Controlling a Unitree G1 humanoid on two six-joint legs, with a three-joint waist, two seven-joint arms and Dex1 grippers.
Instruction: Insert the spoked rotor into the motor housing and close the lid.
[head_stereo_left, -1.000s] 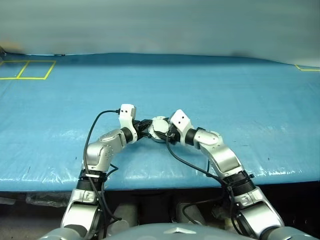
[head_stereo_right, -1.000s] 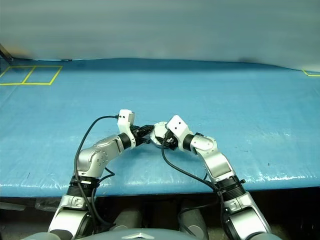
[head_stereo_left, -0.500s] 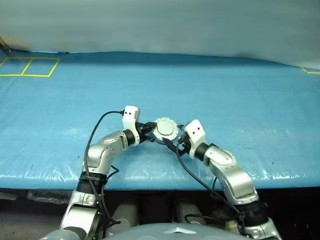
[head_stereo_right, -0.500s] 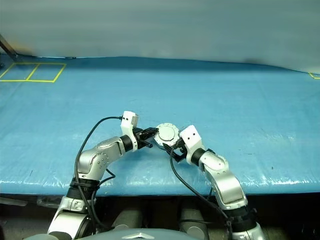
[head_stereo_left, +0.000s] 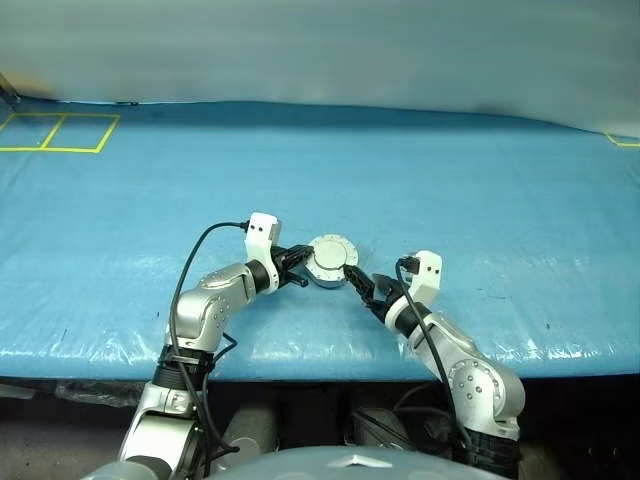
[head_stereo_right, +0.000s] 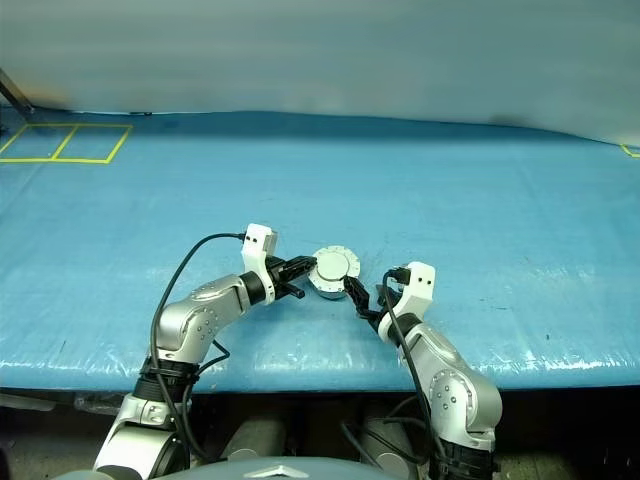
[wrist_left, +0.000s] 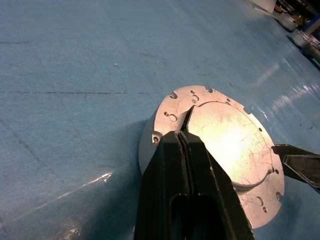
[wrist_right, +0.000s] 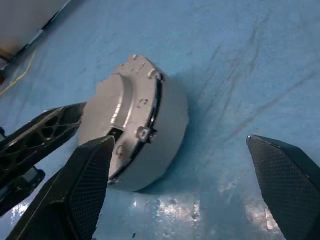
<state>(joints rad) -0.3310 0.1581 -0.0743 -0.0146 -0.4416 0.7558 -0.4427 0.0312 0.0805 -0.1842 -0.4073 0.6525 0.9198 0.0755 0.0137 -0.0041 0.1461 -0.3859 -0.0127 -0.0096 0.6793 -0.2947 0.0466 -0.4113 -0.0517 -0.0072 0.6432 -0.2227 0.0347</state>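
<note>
The motor housing (head_stereo_left: 330, 272) stands on the blue table near the front edge, a short silver cylinder. The grey lid (wrist_left: 225, 150) with its raised round centre sits on top of it. My left gripper (head_stereo_left: 298, 264) is shut, its black fingertips (wrist_left: 186, 131) lying over the lid's rim from the left. My right gripper (head_stereo_left: 362, 285) stands open just right of the housing, with the housing (wrist_right: 167, 130) ahead of its spread fingers (wrist_right: 95, 175) and not touched. The spoked rotor is hidden.
Blue sheet (head_stereo_left: 480, 200) covers the whole table, with its front edge (head_stereo_left: 320, 360) close below the arms. Yellow tape squares (head_stereo_left: 60, 132) mark the far left corner and a yellow line (head_stereo_left: 622, 140) the far right. Cables hang from both wrists.
My right gripper has let go of the housing, drawn back to the right and toward me, rolled over and opened wide. The left gripper and the housing have stayed put.
</note>
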